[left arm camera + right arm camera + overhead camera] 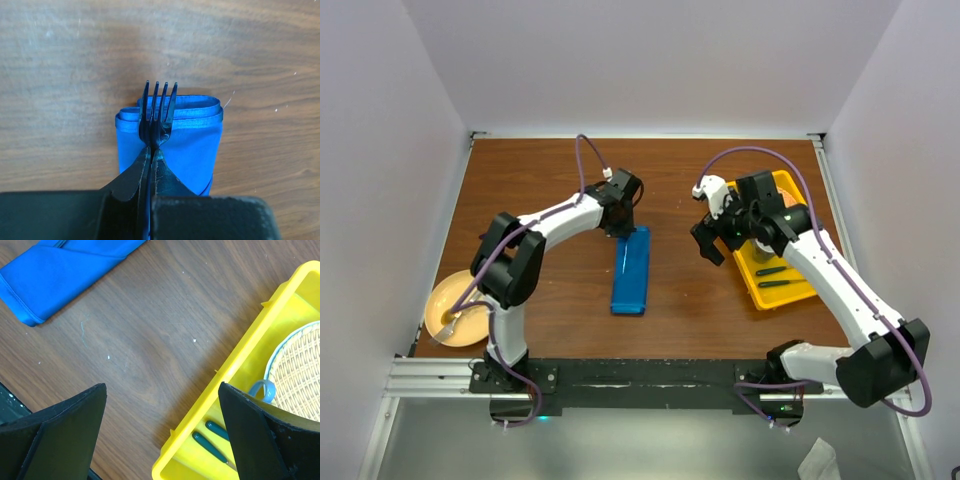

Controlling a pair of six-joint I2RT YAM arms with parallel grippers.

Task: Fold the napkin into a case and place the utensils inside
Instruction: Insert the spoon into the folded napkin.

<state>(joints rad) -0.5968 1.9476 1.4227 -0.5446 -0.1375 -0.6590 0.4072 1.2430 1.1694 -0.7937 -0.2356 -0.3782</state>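
Left end effector (150,150) is pinched tight on a silver metal fork (159,107), gripping it just below the tines, which point away from me. Fork sits right over the far end of the case (195,145), tines poking a little past the folded edge. Can't tell whether the handle is tucked inside or just lying on top. Case itself is bright blue cloth folded into a long flat strip, lying lengthwise in the middle of the bench (75,50), between my two arms. Right end effector (160,390) is spread wide with nothing in it, hanging over bare wood just beside the yellow tray (255,345). Tray's got a woven basket (300,375), a light blue ring (263,390) and two dark green handles (212,440) in it. Way off at my near left corner there's a yellow plate (445,295).
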